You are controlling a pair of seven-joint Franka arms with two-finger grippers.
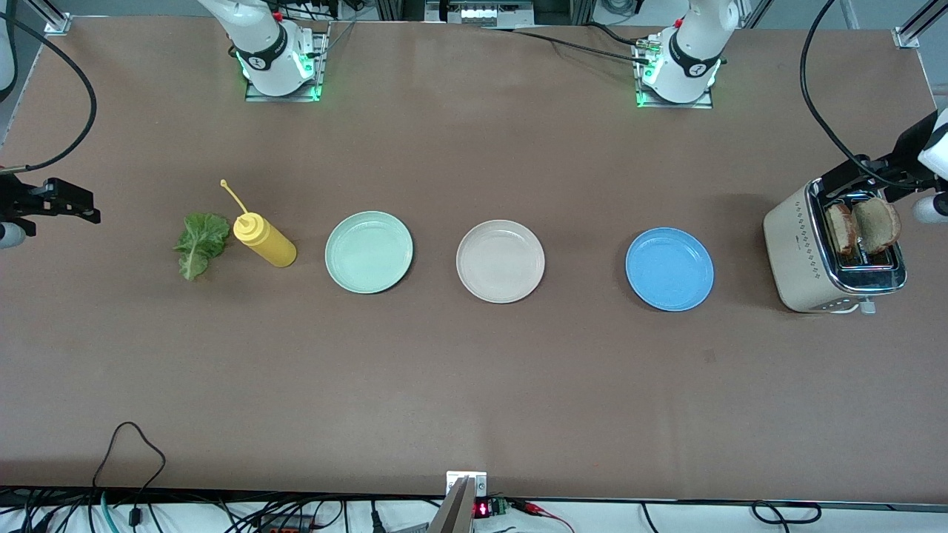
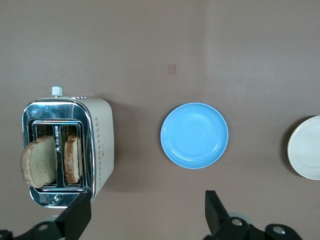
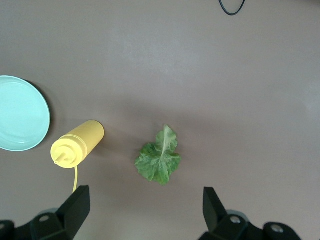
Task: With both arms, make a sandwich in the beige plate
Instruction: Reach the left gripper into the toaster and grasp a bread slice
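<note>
Both pincers gape wide and hold nothing: the left gripper (image 2: 145,215) above the toaster (image 1: 829,255), the right gripper (image 3: 145,215) above the lettuce (image 1: 198,243). The beige plate (image 1: 501,260) sits mid-frame. No writing is legible.

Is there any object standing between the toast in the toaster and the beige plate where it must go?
Yes: the blue plate lies on the table between the toaster holding the toast slices and the beige plate. It is flat, so carrying the bread above it should probably pass freely.
</note>
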